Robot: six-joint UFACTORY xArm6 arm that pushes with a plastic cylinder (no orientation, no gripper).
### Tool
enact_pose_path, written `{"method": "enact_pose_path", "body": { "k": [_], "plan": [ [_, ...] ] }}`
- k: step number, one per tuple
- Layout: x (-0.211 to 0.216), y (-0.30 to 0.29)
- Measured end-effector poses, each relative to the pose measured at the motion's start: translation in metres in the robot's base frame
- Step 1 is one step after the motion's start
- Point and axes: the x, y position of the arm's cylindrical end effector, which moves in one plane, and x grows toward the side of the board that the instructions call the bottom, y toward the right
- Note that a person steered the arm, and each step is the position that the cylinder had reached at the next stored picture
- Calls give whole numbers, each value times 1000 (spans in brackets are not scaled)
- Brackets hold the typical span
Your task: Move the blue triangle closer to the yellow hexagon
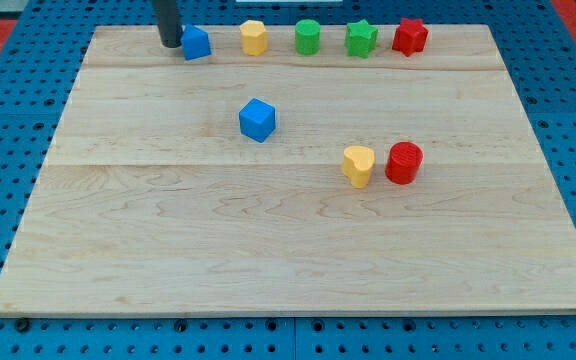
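Observation:
The blue triangle (197, 43) sits near the view's top edge of the wooden board, left of centre. The yellow hexagon (254, 38) stands a short gap to its right in the same row. My tip (170, 43) is at the triangle's left side, touching it or nearly so. The dark rod rises out of the view's top.
Along the top row to the right stand a green cylinder (308, 37), a green star (361, 39) and a red star (409, 36). A blue cube (257, 119) is mid-board. A yellow heart (358, 165) and a red cylinder (404, 162) sit side by side right of centre.

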Motion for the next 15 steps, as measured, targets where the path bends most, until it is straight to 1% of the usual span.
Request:
{"method": "enact_pose_path", "body": {
  "k": [1,2,3,4,6,7,8,9,10,11,12,15],
  "plan": [
    [3,-25],
    [34,-31],
    [25,-24],
    [6,-22],
    [-2,2],
    [-23,1],
    [-3,-42],
    [58,-50],
    [54,-30],
    [28,-3],
    [23,9],
    [6,10]
  ]
}}
